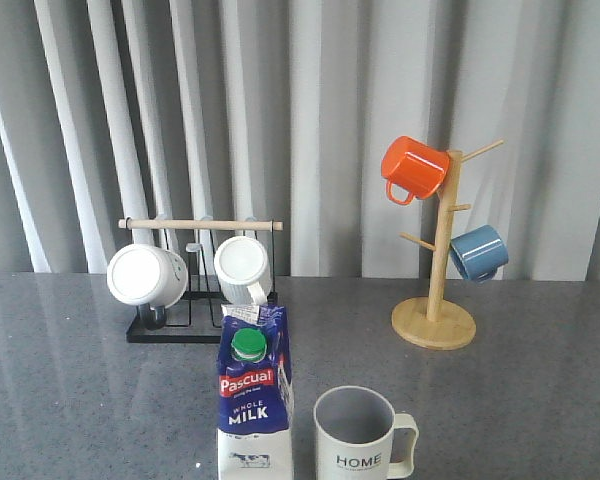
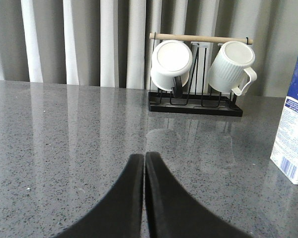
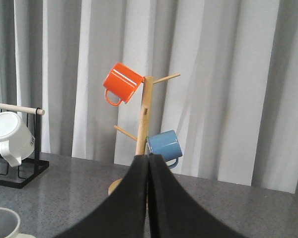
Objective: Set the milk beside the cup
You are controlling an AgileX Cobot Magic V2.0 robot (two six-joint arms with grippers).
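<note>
The milk carton (image 1: 254,400), blue and white with a green cap, stands upright at the table's front centre. The cream "HOME" cup (image 1: 355,435) stands just right of it, a small gap between them, handle to the right. The carton's edge also shows in the left wrist view (image 2: 293,139), and the cup's rim shows in the right wrist view (image 3: 2,220). My left gripper (image 2: 144,157) is shut and empty, low over bare table left of the carton. My right gripper (image 3: 149,157) is shut and empty, facing the mug tree. Neither gripper shows in the front view.
A black rack with a wooden bar (image 1: 200,225) holds two white mugs (image 1: 147,275) at the back left. A wooden mug tree (image 1: 435,325) at the back right carries an orange mug (image 1: 415,167) and a blue mug (image 1: 478,252). Grey curtains hang behind.
</note>
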